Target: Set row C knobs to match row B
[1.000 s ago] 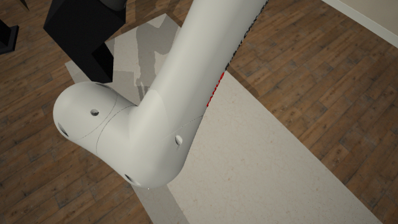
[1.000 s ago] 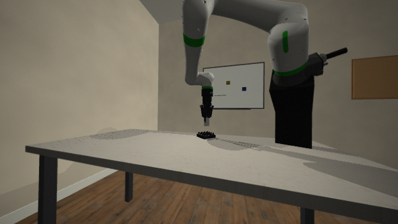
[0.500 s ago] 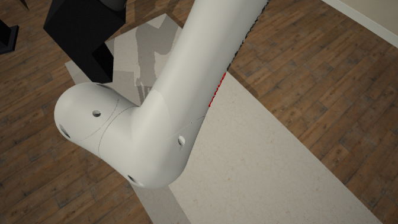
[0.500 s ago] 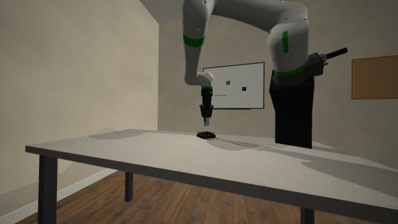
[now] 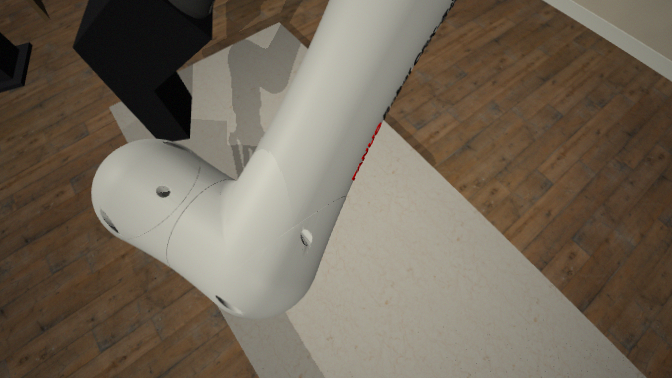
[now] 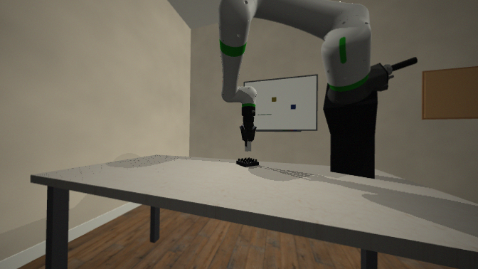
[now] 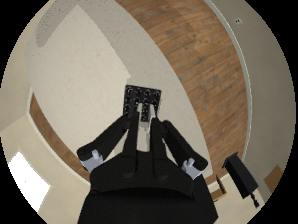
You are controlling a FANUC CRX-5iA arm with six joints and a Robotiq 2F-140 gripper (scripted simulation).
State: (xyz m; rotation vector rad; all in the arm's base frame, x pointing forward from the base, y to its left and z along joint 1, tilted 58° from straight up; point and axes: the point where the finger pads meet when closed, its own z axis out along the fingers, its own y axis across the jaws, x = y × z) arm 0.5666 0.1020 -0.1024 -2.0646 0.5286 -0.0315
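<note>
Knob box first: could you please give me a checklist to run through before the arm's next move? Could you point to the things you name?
1. Knob box (image 6: 247, 164) (image 7: 142, 92) standing on the table (image 5: 425, 250) (image 6: 178, 185) (image 7: 75, 75): ok.
2. Gripper (image 6: 247, 151) (image 7: 145, 109) above the box, with space beneath its fingertips: ok.
3. Nothing held, fingers slightly apart: ok.
4. Fingers lined up with a row C knob: cannot tell; names are unreadable.
5. Row C matching row B: cannot tell; the white lines are too small.
6. Top view showing the box: not ok; the arm (image 5: 320, 150) fills much of it.

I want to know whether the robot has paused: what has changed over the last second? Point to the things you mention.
The arm (image 5: 310, 125) (image 6: 232, 28) shifted slightly rightward in the top view, all in the first half-second; since then no visible movement. Nothing was visibly gripped or released. The end effector (image 6: 247, 146) (image 7: 145, 109) stayed above the knob box (image 6: 247, 163) (image 7: 142, 93), which stayed put.
</note>
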